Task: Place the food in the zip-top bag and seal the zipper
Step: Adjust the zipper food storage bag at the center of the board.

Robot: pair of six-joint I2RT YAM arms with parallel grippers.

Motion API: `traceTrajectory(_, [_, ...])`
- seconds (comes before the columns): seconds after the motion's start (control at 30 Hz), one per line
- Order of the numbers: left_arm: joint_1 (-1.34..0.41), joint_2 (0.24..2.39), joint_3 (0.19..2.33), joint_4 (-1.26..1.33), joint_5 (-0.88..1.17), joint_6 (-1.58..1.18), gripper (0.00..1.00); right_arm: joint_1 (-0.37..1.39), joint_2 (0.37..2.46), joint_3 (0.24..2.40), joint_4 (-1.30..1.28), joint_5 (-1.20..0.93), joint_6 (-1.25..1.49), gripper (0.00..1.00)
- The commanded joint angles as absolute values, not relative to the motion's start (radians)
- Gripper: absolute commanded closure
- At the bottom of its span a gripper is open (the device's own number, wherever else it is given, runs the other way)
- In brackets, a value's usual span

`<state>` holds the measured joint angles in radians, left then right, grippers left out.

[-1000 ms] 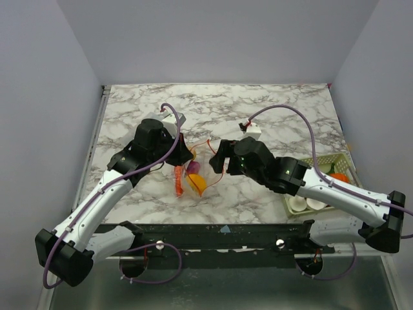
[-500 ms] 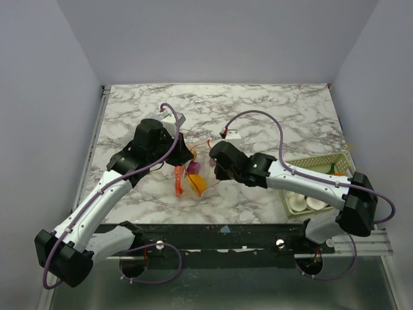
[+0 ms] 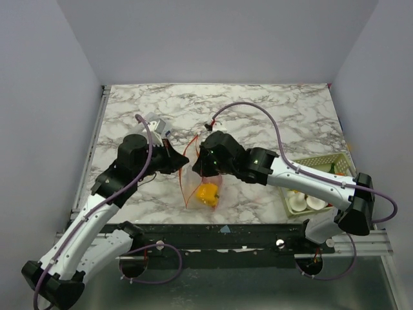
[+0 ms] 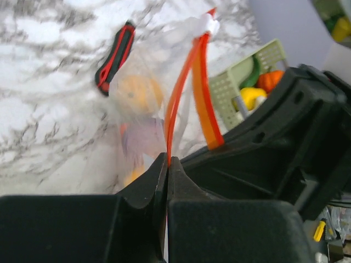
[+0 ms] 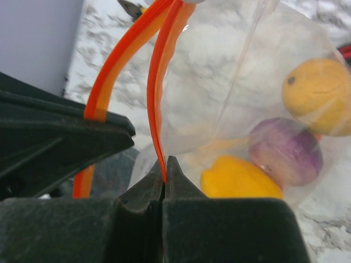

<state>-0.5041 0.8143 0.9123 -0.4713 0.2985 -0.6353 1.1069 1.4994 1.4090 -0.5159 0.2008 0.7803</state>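
Left hand (image 4: 168, 164), right hand (image 5: 164, 167) pinch orange-red zipper (image 5: 157, 82); clear bag (image 5: 236, 71) holds food (image 5: 315, 96).

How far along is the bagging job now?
Done: orange, purple and yellow toy foods sit inside the clear floppy plastic bag. In hand: left gripper and right gripper each pinch one lip of its orange-red zipper strip. Left: the lips stand apart, so sealing remains, and more toy food lies in the green basket.

Orange-red zipper (image 5: 154, 98); clear bag (image 5: 219, 71); yellow, purple food (image 5: 241, 178); white marbled table (image 3: 271, 110).
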Motion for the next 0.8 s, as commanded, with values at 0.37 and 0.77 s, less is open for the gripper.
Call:
traceTrajectory(0.37, [-0.495, 0.871, 0.979, -0.525, 0.247, -0.596, 1.0, 1.113, 1.437, 1.389, -0.445, 0.212, 0.735, 1.0])
traceTrajectory(0.77, [-0.491, 0.915, 1.022, -0.576, 0.177, -0.516, 1.0, 1.112, 1.526, 1.369, -0.392, 0.213, 0.735, 0.98])
